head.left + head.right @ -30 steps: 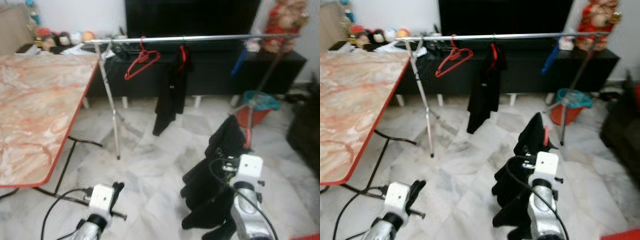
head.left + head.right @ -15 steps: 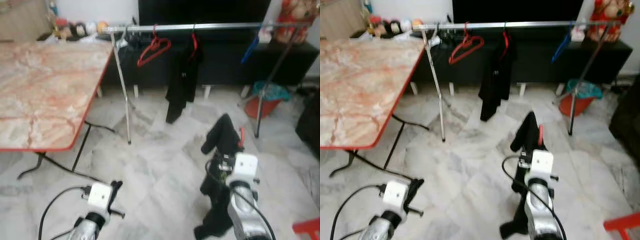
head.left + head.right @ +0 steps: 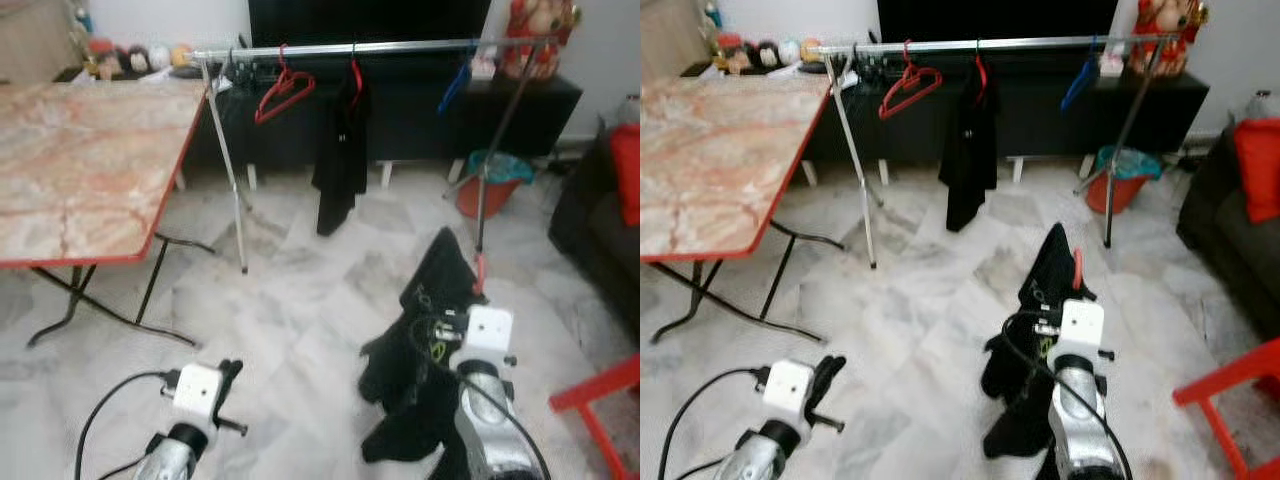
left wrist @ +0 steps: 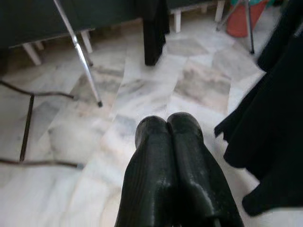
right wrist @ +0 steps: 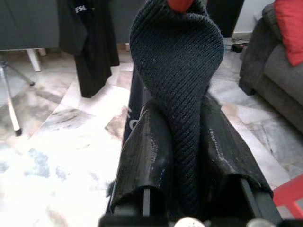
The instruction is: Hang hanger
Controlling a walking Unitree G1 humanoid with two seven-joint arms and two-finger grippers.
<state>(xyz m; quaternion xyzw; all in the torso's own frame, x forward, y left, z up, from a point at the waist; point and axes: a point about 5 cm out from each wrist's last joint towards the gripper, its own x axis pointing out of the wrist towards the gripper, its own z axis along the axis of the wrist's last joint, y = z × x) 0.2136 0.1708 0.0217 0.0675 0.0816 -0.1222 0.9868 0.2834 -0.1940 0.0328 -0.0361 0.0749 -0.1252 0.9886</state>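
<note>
Right pincer [image 5: 182, 156] is clamped on the black garment [image 3: 425, 340] with its red hanger [image 3: 1077, 268], left pincer [image 4: 169, 142] pinched empty, and the clothes rail [image 3: 340, 48] sits well off at 12 o'clock, so hanging's not done.

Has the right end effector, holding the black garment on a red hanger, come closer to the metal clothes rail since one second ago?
Cannot tell. The right end effector holds the black garment low in front of the metal clothes rail as before; the whole view has shifted, so the camera moved.

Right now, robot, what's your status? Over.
Right gripper shut on black garment with its red hanger. Left gripper shut, empty, low. Rail ahead across open floor; table to the left.
</note>
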